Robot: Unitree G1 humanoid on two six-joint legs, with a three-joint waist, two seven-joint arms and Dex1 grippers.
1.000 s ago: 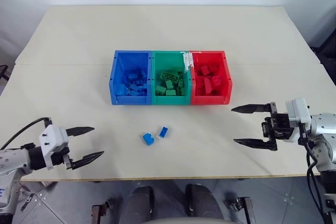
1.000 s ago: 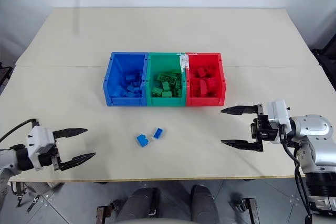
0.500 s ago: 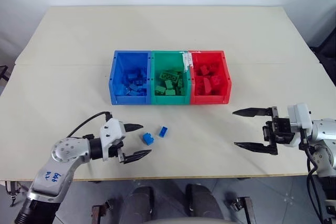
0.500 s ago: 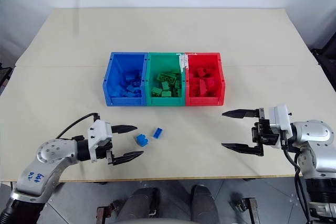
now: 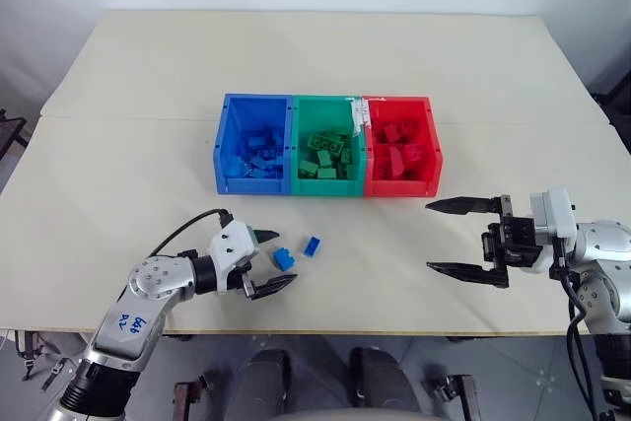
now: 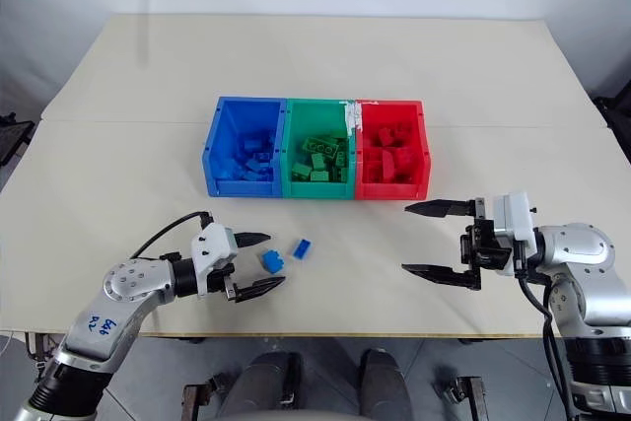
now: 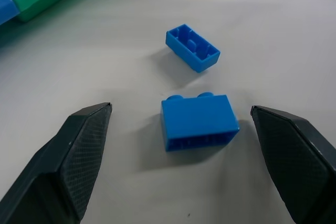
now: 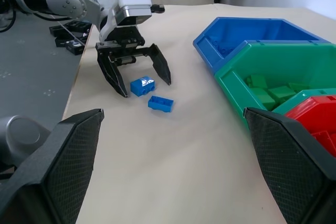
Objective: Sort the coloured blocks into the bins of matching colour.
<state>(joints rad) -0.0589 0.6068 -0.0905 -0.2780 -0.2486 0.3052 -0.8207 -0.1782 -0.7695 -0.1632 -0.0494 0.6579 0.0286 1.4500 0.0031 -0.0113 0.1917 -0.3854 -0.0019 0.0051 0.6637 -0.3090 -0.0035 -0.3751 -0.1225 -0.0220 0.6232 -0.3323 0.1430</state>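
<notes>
Now, from my head cameras, my left pincer [image 5: 268, 261] has swung in from the near left edge of the worktop [image 5: 118, 145] and sits low with its fingers spread wide on either side of the nearer blue block [image 5: 284, 259]. That block lies between the tips but is not touched yet. The second blue block [image 5: 312, 245] lies just beside it, on the side toward the bins [image 5: 328, 145]. Both are well short of the blue bin [image 5: 252, 143], which already has blue pieces in it, as the green and red bins have theirs. My right pincer [image 5: 465, 238] hangs wide open and empty above the worktop, well apart from the blocks, and has hardly shifted.

Along my left wrist, the near block [image 7: 198, 121] stands on its side, centred between my two fingers [image 7: 79, 145], with clear gaps both sides. The other block [image 7: 192, 47] lies studs down just behind it.

Through my right wrist, I see the left pincer [image 8: 137, 71] straddling the near block [image 8: 142, 85].

So the reach looks done; I judge closing on this block comes next, then the carry to the blue bin.
</notes>
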